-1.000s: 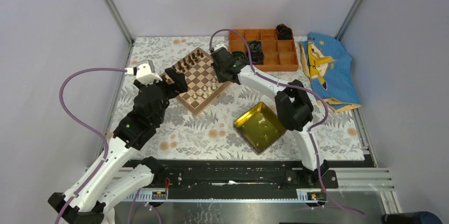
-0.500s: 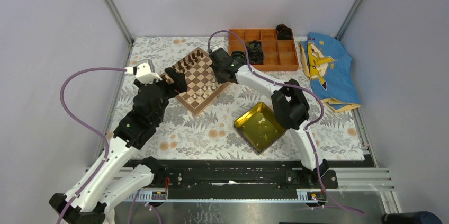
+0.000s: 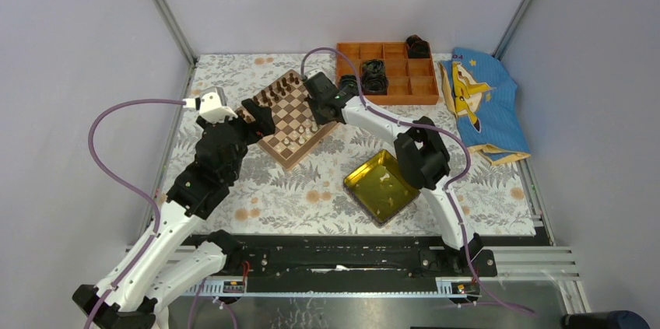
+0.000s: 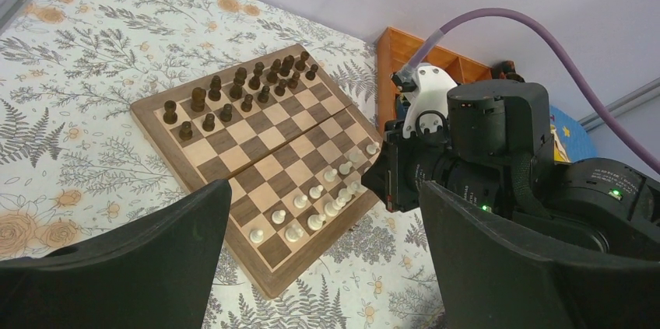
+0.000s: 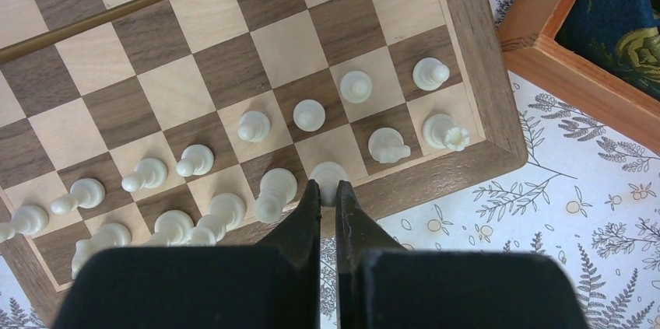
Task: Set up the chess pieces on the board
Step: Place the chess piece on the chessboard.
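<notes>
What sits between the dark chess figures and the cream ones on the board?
Only bare squares of the board, crossed by its fold line, separate the dark figures from the cream pieces; the left wrist view shows this clearly.

- cream chess pcs (image 5: 309,115): at least 15, right wrist view;
- dark pcs (image 4: 198,98): 16;
- board (image 4: 257,142): 1;
- yellow tray (image 3: 370,193): 1;
- orange box (image 3: 420,88): 1;
- blue cloth (image 3: 482,103): 1

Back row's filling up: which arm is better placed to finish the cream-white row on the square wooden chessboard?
Right, probably. The right tool is pinched on a tiny cream-white chess piece in that back row; the left tool hangs open, away from that row.
</notes>
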### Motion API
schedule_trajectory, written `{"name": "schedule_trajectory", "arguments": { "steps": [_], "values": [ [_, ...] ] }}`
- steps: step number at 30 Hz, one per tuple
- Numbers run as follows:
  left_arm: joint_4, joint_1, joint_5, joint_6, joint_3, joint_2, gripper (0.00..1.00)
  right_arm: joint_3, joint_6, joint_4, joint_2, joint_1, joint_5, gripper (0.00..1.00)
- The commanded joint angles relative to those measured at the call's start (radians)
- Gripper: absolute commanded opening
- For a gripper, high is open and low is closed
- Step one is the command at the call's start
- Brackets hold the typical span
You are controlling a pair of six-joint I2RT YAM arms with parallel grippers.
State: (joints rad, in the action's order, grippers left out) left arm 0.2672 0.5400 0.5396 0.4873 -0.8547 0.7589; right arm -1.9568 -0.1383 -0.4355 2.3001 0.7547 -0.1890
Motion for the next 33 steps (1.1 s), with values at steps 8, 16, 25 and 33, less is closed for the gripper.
{"name": "schedule_trajectory", "arguments": {
  "steps": [8, 16, 25, 33],
  "values": [
    [-0.054, -0.017, -0.014, 0.003, 0.011, -0.004, 0.99, -0.047, 0.017, 0.006, 0.02, 0.011, 0.018, 0.0],
    [-0.056, -0.023, -0.023, 0.005, 0.012, 0.003, 0.99, -0.047, 0.021, 0.01, 0.027, 0.011, 0.023, 0.02],
    [-0.059, -0.033, -0.038, 0.011, 0.015, 0.008, 0.99, -0.047, 0.031, 0.015, 0.031, 0.011, 0.028, 0.24],
    [-0.06, -0.04, -0.044, 0.016, 0.017, 0.016, 0.99, -0.045, 0.038, 0.022, 0.017, 0.011, 0.032, 0.28]
  ]
}}
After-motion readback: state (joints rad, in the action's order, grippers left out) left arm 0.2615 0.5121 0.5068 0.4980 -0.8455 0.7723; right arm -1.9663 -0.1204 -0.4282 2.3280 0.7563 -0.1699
